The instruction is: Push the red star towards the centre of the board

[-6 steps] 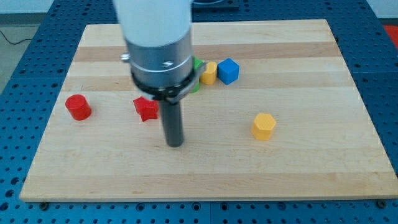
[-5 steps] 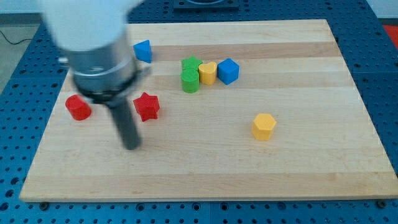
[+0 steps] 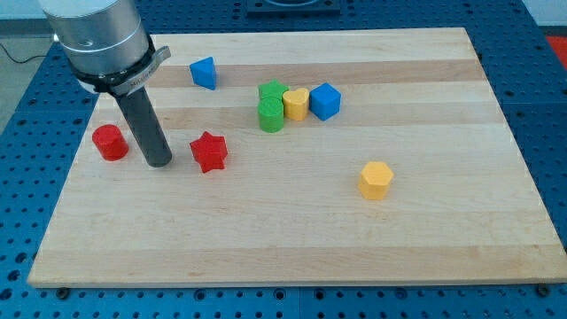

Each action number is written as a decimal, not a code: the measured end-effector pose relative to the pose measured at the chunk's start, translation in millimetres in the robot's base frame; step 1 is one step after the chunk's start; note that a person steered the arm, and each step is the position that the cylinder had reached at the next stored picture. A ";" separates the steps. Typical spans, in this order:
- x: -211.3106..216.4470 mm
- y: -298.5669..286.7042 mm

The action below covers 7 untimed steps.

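The red star [image 3: 209, 151] lies on the wooden board [image 3: 292, 230], left of the board's middle. My tip [image 3: 158, 163] rests on the board just to the star's left, with a small gap between them. A red cylinder [image 3: 111, 142] stands close on the tip's other side, to its left. The dark rod rises from the tip up to the grey arm body at the view's top left.
A blue block [image 3: 204, 73] lies near the top left. A cluster sits above the middle: two green blocks [image 3: 272, 106], a yellow block [image 3: 296, 104] and a blue cube [image 3: 325, 101]. A yellow hexagonal block [image 3: 376, 180] lies at the right.
My tip has swept from right of the red star, round below it, to its left side. The star and the other blocks have not moved, but the red cylinder has shifted slightly towards the back.
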<state>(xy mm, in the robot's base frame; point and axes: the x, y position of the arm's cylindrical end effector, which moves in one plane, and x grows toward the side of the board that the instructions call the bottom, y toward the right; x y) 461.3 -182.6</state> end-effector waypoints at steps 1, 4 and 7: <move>-0.3 0.0; -11.2 50.7; 7.2 52.1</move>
